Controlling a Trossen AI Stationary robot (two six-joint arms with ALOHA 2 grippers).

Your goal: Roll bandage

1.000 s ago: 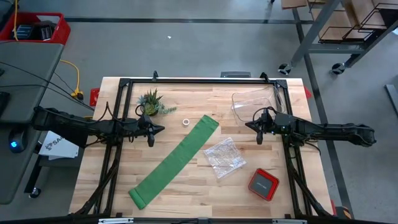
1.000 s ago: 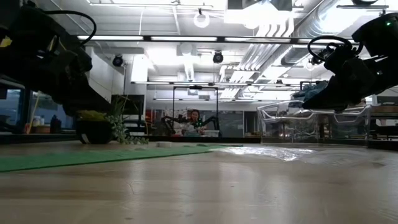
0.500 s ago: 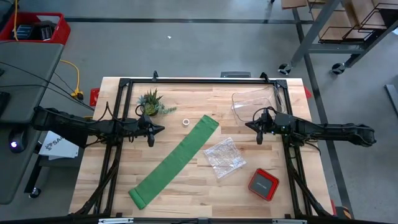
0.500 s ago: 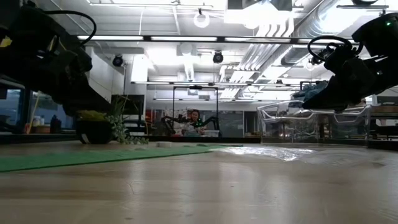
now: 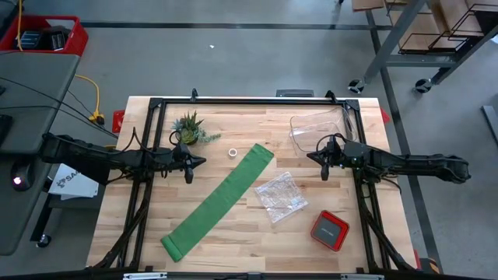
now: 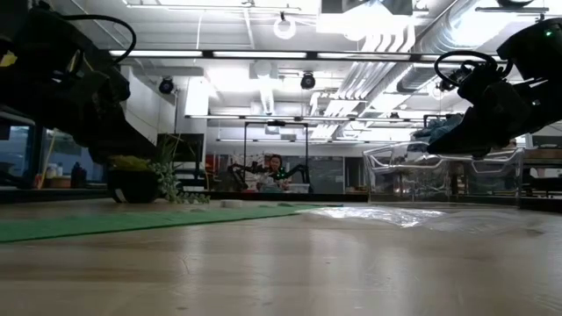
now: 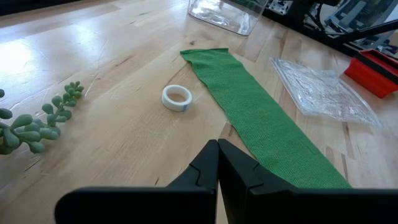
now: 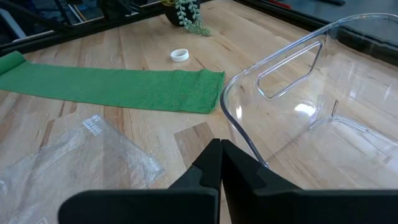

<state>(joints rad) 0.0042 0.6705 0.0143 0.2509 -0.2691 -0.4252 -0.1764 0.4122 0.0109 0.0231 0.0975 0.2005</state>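
Lying flat: bandage [image 5: 219,201], unrolled diagonally on worktop [image 5: 233,241]
left tool [image 5: 189,163]: hovering, fingers closed, empty
right tool [image 5: 323,162]: hovering, closed, empty

Two matte black jointed arms with thin looping cables; each gripper's fingers [image 7: 217,171] are dark, tapered wedges.

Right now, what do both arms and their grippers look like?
Both arms are dark, slim, jointed tubes with black cables along them. The left gripper and right gripper match: each has two black angular fingers tapering to a blunt tip. No markings show on either.
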